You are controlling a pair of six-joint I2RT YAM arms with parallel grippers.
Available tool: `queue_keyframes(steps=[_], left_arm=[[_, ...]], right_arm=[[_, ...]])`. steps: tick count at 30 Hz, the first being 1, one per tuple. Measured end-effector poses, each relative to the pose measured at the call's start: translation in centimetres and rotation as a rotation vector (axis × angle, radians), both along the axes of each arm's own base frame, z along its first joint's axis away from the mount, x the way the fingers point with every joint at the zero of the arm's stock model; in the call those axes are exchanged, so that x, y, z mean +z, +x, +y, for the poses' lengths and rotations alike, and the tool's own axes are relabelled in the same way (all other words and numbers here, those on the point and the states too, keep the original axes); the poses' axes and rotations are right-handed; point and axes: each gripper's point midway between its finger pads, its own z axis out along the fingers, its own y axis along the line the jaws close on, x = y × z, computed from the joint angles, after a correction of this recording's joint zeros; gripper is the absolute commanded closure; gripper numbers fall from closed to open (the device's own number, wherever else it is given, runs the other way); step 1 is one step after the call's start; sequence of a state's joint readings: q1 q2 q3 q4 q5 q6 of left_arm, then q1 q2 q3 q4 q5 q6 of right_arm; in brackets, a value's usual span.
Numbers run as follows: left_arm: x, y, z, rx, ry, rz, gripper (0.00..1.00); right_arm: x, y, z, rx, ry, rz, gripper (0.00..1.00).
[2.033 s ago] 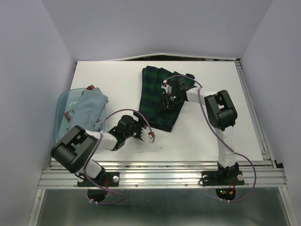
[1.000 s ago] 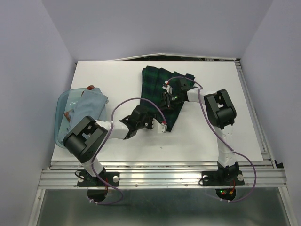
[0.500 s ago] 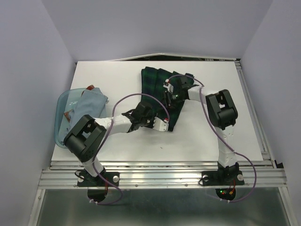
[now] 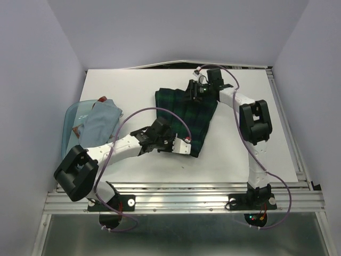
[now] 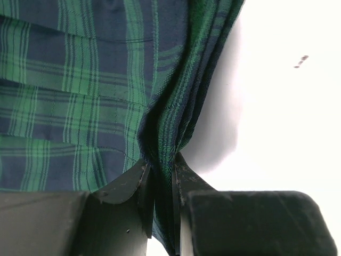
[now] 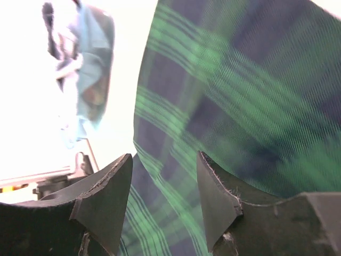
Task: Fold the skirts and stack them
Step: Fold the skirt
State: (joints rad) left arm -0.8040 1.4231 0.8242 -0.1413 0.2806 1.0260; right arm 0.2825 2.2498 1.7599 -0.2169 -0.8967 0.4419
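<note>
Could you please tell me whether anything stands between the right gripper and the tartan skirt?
Nothing visible does. The right gripper stands open right at the tartan skirt, and only the skirt's cloth shows between its fingers. The left gripper pinches the skirt's near edge.

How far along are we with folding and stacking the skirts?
Done: nothing yet, no folded stack shows. In hand: the left gripper is shut on the tartan skirt at its near edge, and the right gripper is open over its far edge; the skirt lies spread out. Left: fold it, then the pale blue skirt draped over the tub, and stack both.
</note>
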Motion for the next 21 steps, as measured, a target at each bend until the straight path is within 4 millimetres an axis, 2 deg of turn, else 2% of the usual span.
queue_keyframes(steps=[4,8,11,15,19,21], left_arm=[[0.4,-1.2,0.5,0.014,-0.002,0.044,1.00],[0.9,-2.3,1.0,0.025,-0.008,0.085,1.00],[1.5,-2.8,1.1,0.043,-0.008,0.121,1.00],[3.2,-2.8,0.7,0.071,-0.034,0.144,1.00],[5.1,-2.8,0.2,0.086,-0.058,0.162,1.00],[6.8,-2.5,-0.3,0.095,-0.081,0.156,1.00]], right_arm=[[0.2,-0.1,2.3,0.032,0.064,-0.008,0.44],[-1.8,-1.3,4.6,0.076,0.059,-0.005,0.46],[-3.9,-2.5,5.4,0.100,0.035,0.012,0.49],[-7.9,-5.5,5.7,0.145,-0.002,0.078,0.51],[-8.3,-8.0,5.8,0.189,0.004,0.076,0.52],[-8.3,-9.4,5.9,0.210,0.006,0.076,0.52]])
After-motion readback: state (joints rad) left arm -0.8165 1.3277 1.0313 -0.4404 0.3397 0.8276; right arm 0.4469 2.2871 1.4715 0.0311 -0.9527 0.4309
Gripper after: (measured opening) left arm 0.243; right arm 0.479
